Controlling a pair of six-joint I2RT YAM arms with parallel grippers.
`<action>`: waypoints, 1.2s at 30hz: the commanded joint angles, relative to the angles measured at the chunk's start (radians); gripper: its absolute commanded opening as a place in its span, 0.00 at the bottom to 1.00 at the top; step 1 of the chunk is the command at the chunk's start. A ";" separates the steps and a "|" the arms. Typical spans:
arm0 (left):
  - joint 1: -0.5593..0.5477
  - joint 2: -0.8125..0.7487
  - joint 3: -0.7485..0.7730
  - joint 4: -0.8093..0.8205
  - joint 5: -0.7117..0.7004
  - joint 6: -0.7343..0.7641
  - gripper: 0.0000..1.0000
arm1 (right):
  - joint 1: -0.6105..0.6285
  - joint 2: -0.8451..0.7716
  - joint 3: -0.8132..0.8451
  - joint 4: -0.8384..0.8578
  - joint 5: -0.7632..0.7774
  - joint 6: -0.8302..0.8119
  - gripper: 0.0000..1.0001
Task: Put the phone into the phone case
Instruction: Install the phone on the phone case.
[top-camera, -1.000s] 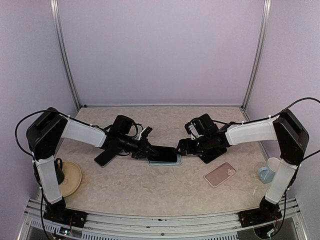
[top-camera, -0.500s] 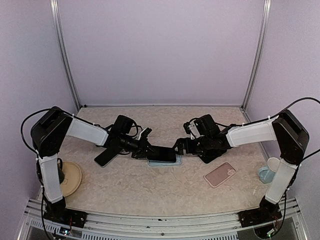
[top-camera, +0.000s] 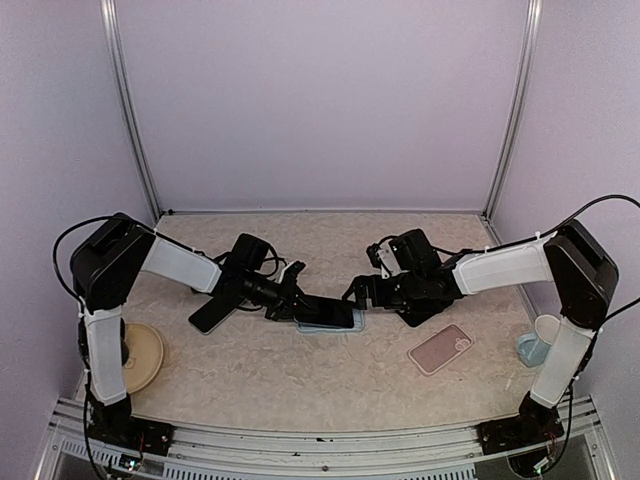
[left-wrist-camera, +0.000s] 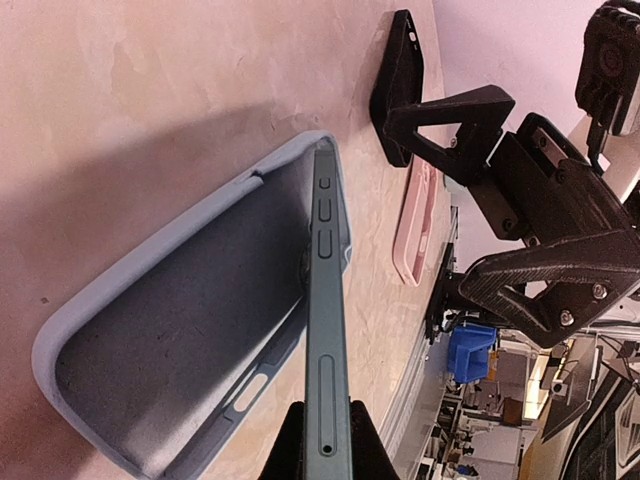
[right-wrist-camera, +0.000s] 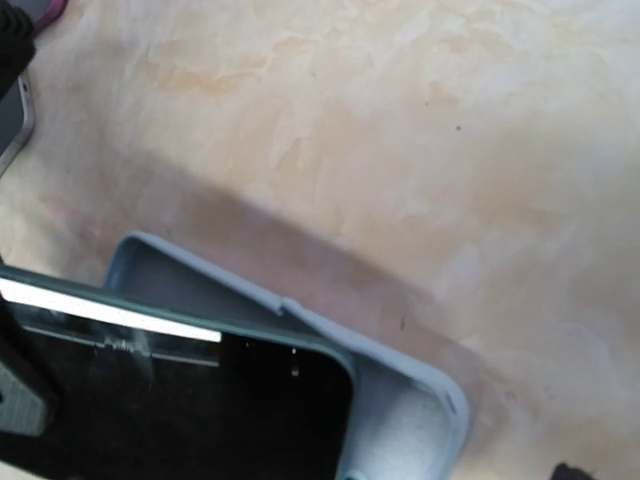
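Observation:
The dark phone (top-camera: 328, 310) is tilted, its right end down inside the light blue case (top-camera: 345, 324) lying on the table. My left gripper (top-camera: 290, 300) is shut on the phone's left end. In the left wrist view the phone (left-wrist-camera: 325, 300) shows edge-on between my fingertips, over the open case (left-wrist-camera: 160, 340). My right gripper (top-camera: 358, 294) is open at the case's right end; both of its fingers (left-wrist-camera: 402, 75) show in the left wrist view. The right wrist view shows the phone's screen (right-wrist-camera: 180, 410) over the case's corner (right-wrist-camera: 410, 400).
A second dark phone (top-camera: 212, 314) lies left of my left gripper. A pink case (top-camera: 440, 348) lies front right. A beige plate (top-camera: 142, 356) sits at the left edge, and a white cup on a blue thing (top-camera: 540, 340) at the right edge.
The left gripper and phone have shifted slightly right and lower onto the case. The right gripper has edged a little left toward the case's end.

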 joint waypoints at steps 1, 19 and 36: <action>0.006 0.024 0.039 0.064 0.062 -0.029 0.00 | -0.010 0.012 -0.018 -0.002 -0.012 0.005 1.00; 0.007 0.067 0.022 0.157 0.113 -0.157 0.00 | 0.019 0.074 -0.042 0.066 -0.074 0.041 1.00; 0.008 0.128 0.042 0.143 0.112 -0.143 0.00 | 0.043 0.111 -0.003 0.060 -0.110 0.026 1.00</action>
